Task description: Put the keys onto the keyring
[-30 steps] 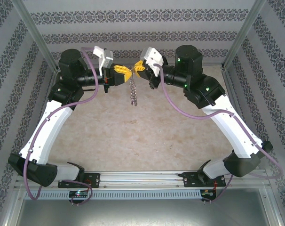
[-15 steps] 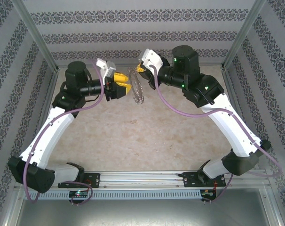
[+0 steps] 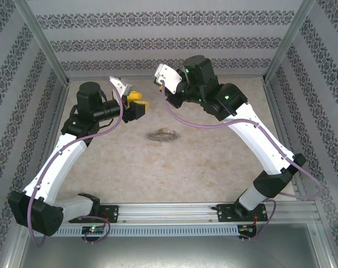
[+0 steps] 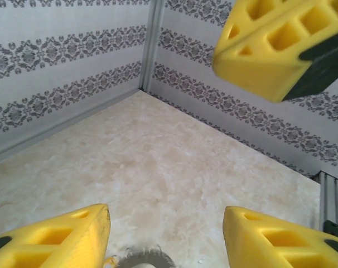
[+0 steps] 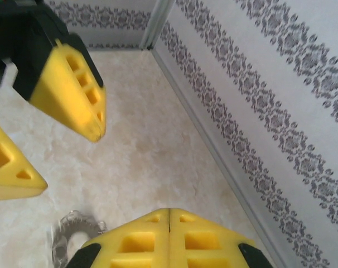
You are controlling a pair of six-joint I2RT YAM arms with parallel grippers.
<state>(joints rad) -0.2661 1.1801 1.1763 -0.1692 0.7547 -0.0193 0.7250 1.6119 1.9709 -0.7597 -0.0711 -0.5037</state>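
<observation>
The left gripper (image 3: 138, 105) hangs with jaws spread, holding nothing. Below it and off to its right, the grey, jagged-rimmed metal keyring (image 3: 162, 134) is in motion over the beige marbled tabletop (image 3: 202, 162), long axis left to right, bare surface all round and the patterned walls (image 3: 158, 42) well apart. The right gripper (image 5: 169, 223), jaws pressed together and empty, hangs about as near above it

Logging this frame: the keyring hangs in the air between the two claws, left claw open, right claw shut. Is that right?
Not quite. The keyring is in motion over the table, held by neither claw, as the top external view shows. The left claw is open and the right claw shut, as you said.
</observation>
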